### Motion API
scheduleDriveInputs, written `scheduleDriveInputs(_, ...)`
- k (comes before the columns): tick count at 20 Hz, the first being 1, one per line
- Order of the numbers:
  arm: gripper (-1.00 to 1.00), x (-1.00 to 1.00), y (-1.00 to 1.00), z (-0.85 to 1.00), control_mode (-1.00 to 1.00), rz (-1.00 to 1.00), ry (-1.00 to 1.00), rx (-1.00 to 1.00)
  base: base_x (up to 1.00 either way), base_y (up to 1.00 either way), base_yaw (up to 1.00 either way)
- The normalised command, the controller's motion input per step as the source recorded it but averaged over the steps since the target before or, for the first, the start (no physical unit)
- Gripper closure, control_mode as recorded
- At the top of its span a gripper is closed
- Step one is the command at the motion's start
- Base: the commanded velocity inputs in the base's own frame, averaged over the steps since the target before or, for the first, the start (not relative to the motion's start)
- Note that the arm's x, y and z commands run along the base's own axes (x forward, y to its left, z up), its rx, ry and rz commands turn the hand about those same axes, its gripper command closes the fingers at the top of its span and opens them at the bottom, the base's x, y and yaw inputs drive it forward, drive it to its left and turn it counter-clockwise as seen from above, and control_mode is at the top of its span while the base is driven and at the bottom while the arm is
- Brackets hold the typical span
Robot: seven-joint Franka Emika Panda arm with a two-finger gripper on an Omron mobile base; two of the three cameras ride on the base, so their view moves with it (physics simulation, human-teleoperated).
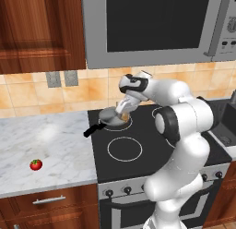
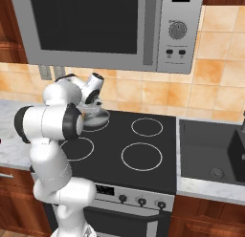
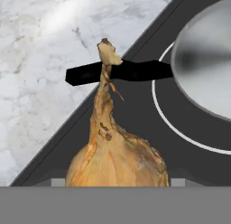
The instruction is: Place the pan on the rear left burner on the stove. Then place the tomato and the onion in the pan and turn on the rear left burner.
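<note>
The setup was a marble bench [image 1: 50,145] with wooden cabinets below, orange tiled backsplash, and a big steel microwave [image 1: 156,25] hung over the stove [image 1: 138,145]. Right of the stove sat a dark sink [image 2: 210,155]. The pan [image 1: 112,116] was already sitting on the rear left burner [image 1: 115,124], black handle poking out toward the bench. The tomato [image 1: 36,165] was way off on the bench, near its front edge, well apart from the stove.

The arm was folded over forward with the hand [image 1: 123,113] angled down just over the pan's rim. In the hand view the onion [image 3: 118,157] sat right between the fingers, stalk pointing away, so the hand looked clamped on it, with the fingertips themselves just showing on either side of the bulb.
</note>
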Motion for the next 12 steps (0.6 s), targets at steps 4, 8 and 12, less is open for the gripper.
scheduleDriveInputs(4,1.0,0.29,0.0,-0.21,-1.0,0.08,0.09,0.07,0.0,0.0,0.0)
scheduleDriveInputs(8,1.0,0.19,0.0,-0.32,-1.0,0.08,0.05,0.04,0.0,0.0,0.0)
scheduleDriveInputs(12,1.0,0.18,0.0,-0.28,-1.0,0.07,0.01,0.02,0.0,0.0,0.0)
